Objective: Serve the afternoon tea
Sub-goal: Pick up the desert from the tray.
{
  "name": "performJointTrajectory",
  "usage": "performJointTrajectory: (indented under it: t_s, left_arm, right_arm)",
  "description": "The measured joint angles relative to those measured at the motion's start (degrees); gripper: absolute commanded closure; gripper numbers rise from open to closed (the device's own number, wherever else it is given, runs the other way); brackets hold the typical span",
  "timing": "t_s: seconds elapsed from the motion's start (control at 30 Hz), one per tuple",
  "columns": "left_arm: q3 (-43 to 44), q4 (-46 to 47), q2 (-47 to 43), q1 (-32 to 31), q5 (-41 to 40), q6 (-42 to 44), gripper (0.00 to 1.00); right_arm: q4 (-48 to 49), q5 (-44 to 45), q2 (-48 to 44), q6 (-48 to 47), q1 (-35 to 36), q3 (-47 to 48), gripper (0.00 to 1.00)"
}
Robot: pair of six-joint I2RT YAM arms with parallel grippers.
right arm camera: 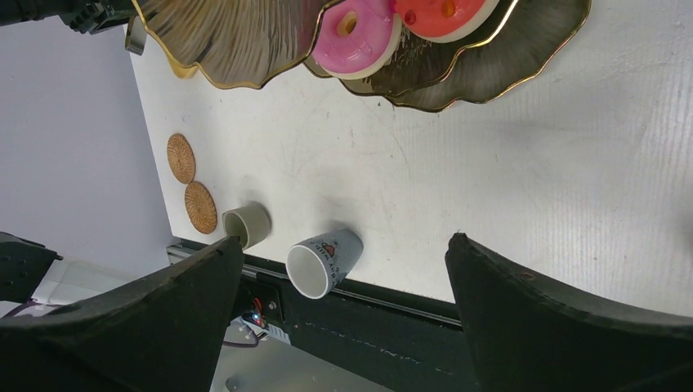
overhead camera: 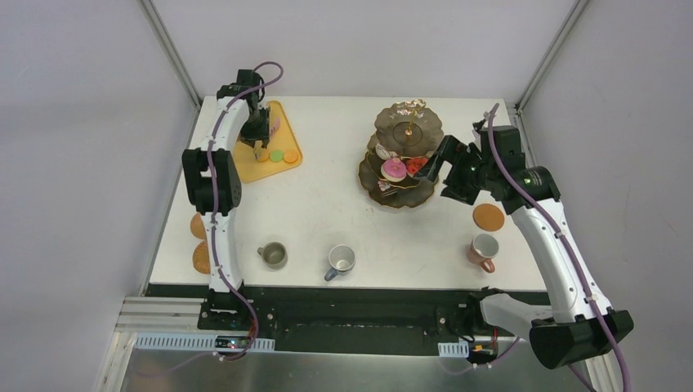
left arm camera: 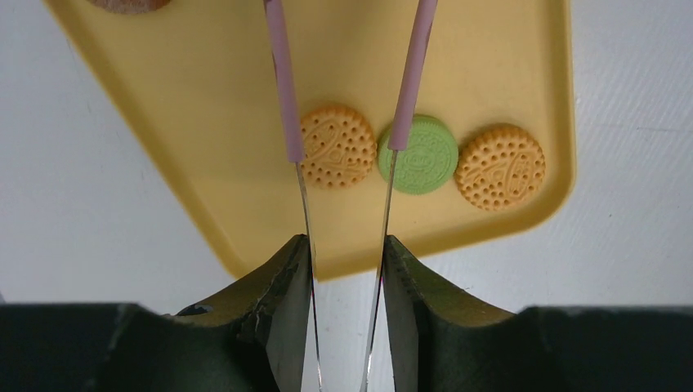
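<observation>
My left gripper [left arm camera: 345,241] holds the pink-handled tongs [left arm camera: 283,82] above the yellow tray [left arm camera: 204,98]. The tong arms straddle an orange macaron [left arm camera: 337,147]. A green macaron [left arm camera: 425,157] and a second orange one [left arm camera: 499,167] lie to its right. In the top view the left gripper [overhead camera: 258,131] hangs over the tray's middle. My right gripper [overhead camera: 433,167] stands open beside the three-tier stand [overhead camera: 400,204], nothing between its fingers. A pink doughnut [overhead camera: 394,170] and a red doughnut [overhead camera: 417,165] rest on the stand's tiers.
An olive mug [overhead camera: 273,255], a grey-blue mug [overhead camera: 341,260] and a pink mug [overhead camera: 484,249] stand near the front edge. One coaster [overhead camera: 489,217] lies behind the pink mug, two coasters [overhead camera: 198,225] at the left edge. The frame posts rise at the back corners.
</observation>
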Motion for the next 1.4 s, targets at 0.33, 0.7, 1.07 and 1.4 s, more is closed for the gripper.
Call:
performJointTrajectory:
  t_s: [0.33, 0.7, 1.07, 1.4]
  left_arm:
    - [5.57, 0.00, 3.67, 0.02, 0.63, 1.27, 0.64]
    - [7.17, 3.48, 8.24, 0.50, 0.07, 2.12, 0.92]
    - [2.75, 7.69, 6.56, 0.50, -0.94, 2.89, 1.00]
    - [-9.11, 8.48, -8.87, 0.44, 0.52, 3.56, 1.00]
  right_arm:
    - [-0.04, 0.74, 2.62, -0.17, -0.11, 0.90, 0.01]
    - [-0.04, 0.79, 3.13, 0.09, -0.13, 0.90, 0.01]
    - [0.02, 0.74, 3.80, 0.68, -0.13, 0.90, 0.01]
    - [1.16, 0.52, 2.69, 0.81, -0.13, 0.68, 0.01]
